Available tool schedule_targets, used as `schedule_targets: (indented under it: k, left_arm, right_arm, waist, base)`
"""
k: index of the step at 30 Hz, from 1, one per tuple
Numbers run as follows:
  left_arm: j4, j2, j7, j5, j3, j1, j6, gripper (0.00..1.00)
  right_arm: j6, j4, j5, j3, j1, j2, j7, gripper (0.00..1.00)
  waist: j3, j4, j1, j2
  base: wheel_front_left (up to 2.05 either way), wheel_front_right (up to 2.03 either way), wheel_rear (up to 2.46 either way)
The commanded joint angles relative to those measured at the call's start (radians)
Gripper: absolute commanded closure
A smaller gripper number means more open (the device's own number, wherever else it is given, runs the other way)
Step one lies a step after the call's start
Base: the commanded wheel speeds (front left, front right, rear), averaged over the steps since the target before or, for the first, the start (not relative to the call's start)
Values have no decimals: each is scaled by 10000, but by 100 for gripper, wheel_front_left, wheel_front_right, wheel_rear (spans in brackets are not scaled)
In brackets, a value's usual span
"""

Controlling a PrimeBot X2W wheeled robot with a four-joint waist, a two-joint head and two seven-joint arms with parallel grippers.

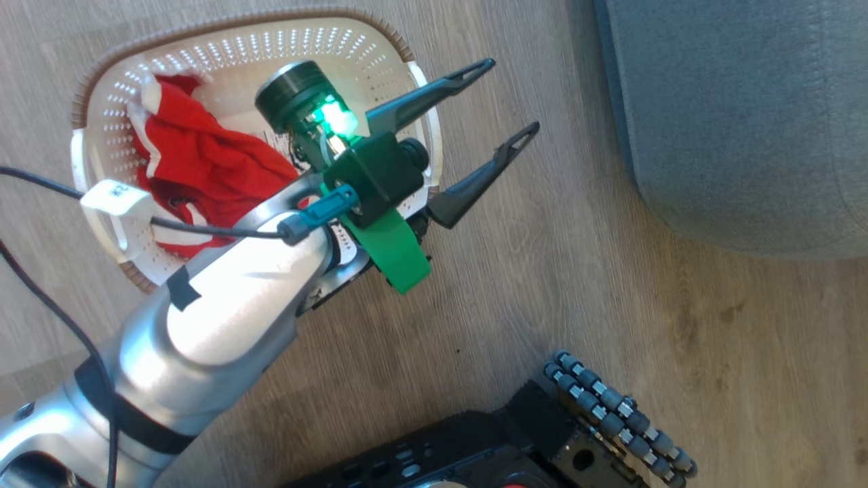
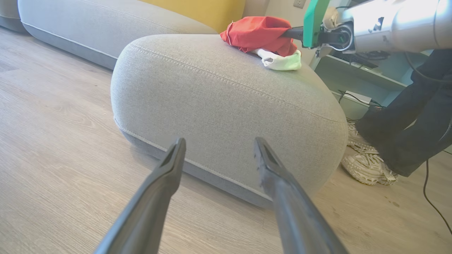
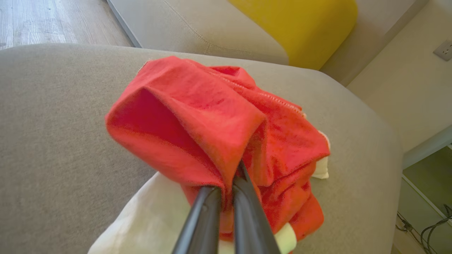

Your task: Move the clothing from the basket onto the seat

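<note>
Pale wood-plank floor (image 1: pixel 610 305), soft daylight glare on it. Left wrist view: long grey sofa (image 2: pixel 88 28) at 11 o'clock, yellow cushion (image 2: pixel 197 10) just behind it at 12, pale blue-green shelf unit (image 2: pixel 363 74) at 2. Right wrist view: cream wall (image 3: pixel 399 70) at 2 o'clock, socket (image 3: pixel 444 49) on it.

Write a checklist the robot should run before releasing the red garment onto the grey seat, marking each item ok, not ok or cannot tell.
1. Right gripper shut on the red garment: ok.
2. Garment over the seat: ok; its white part lies on it.
3. Left gripper open and empty: ok.
4. Basket emptied: not ok; a second garment lies inside.
5. Person clear of the right arm: cannot tell; a shoe stands beside the seat.
</note>
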Motion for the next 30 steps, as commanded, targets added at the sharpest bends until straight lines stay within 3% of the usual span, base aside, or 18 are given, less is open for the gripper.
schedule_targets:
  k: [1, 15, 23, 30]
  left_arm:
    - [-272, 31, -49, 30, 375, -11, -13, 0]
    - [-169, -473, -49, 123, 1332, 782, -13, 0]
    - [-29, -985, -49, 207, 2260, 1527, -13, 0]
    - [409, -1400, -49, 351, 3381, 2431, -13, 0]
  right_arm:
    - [-4, -564, 170, 128, 467, -135, -63, 0]
    - [-4, -4231, 2024, 2207, 3384, 628, -65, 0]
    - [-4, -5619, 2846, 3713, 4005, 556, -66, 0]
    - [-4, -6225, 3352, 5247, 4481, 1062, -66, 0]
  waist:
    - [-146, 14, 1, -1]
    - [-1564, 592, 1, -1]
    - [-2776, 1509, 1, -1]
    - [-3953, 2511, 1, -1]
  base:
    - [0, 0, 0]
    - [0, 0, 0]
    - [0, 0, 0]
    - [0, 0, 0]
